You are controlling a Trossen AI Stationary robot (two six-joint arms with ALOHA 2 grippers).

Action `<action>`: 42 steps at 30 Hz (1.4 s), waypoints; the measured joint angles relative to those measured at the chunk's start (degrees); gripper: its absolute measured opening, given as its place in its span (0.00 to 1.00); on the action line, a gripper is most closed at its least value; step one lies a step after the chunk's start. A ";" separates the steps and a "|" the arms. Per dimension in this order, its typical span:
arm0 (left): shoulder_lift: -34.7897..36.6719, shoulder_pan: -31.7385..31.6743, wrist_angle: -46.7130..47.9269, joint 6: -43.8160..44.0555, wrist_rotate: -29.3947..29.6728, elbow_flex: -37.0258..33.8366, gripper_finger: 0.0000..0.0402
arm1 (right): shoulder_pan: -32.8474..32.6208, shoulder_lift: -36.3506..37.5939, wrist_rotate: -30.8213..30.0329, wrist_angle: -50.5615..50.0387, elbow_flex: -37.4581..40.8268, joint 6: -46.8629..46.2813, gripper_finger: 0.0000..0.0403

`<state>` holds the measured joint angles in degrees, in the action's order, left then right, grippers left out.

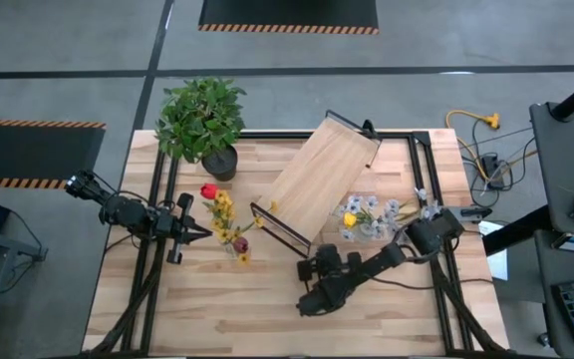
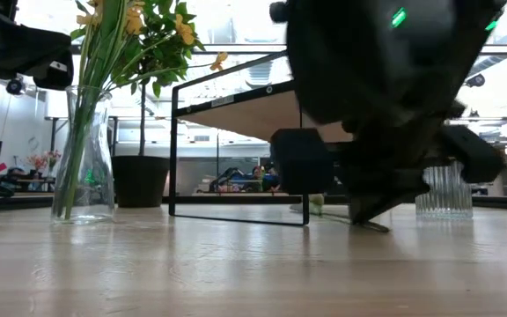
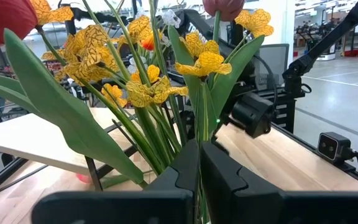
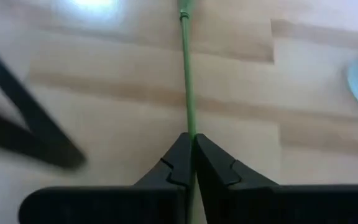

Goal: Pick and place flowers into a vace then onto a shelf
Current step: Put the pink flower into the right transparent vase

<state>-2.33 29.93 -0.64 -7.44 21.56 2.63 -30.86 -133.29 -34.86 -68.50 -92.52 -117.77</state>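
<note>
A clear glass vase stands on the table and holds yellow flowers and a red tulip. My left gripper reaches toward them level from the table's left and is shut on nothing. My right gripper is low over the table's near middle, shut on a thin green flower stem. More flowers stand in a glass right of the shelf. The shelf, a pale board on a black frame, stands diagonally at mid-table. My left gripper is shut on nothing beside the bunch, coming level from the table's left. The stems stand upright, and the vase rests on the table. My right gripper pinches the thin stem between its fingertips, slanting down over the table. The fingers lie along the stem, which runs straight ahead over the boards; its blossom is out of view.
A bushy green plant in a dark pot stands at the far left. A ribbed clear glass stands on the right side. The shelf's black frame stands between the two arms. Bare boards lie toward the near edge.
</note>
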 joint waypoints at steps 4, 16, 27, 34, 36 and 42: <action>-0.02 -0.01 0.00 0.00 0.00 0.00 0.00 | -2.46 1.93 5.59 -2.73 -0.10 -0.23 0.02; -0.02 -0.02 0.00 0.02 0.00 -0.02 0.00 | -12.13 8.29 15.23 -4.16 -0.01 0.42 0.03; -0.02 0.00 0.00 0.00 -0.02 -0.04 0.00 | -16.92 9.50 14.34 -4.87 -1.96 -3.05 0.30; -0.02 -0.02 0.00 0.02 -0.02 -0.04 0.00 | -14.28 9.50 -3.60 -4.93 -1.20 0.73 0.44; -0.02 -0.02 0.00 0.02 0.00 -0.04 0.00 | -11.85 9.50 -4.00 -5.01 -0.64 4.26 0.46; -0.02 -0.02 0.00 0.02 -0.02 -0.04 0.00 | -4.28 9.50 2.38 -5.09 0.86 12.39 0.48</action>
<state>-2.35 29.91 -0.64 -7.42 21.54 2.59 -35.14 -123.79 -32.48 -73.59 -91.66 -105.39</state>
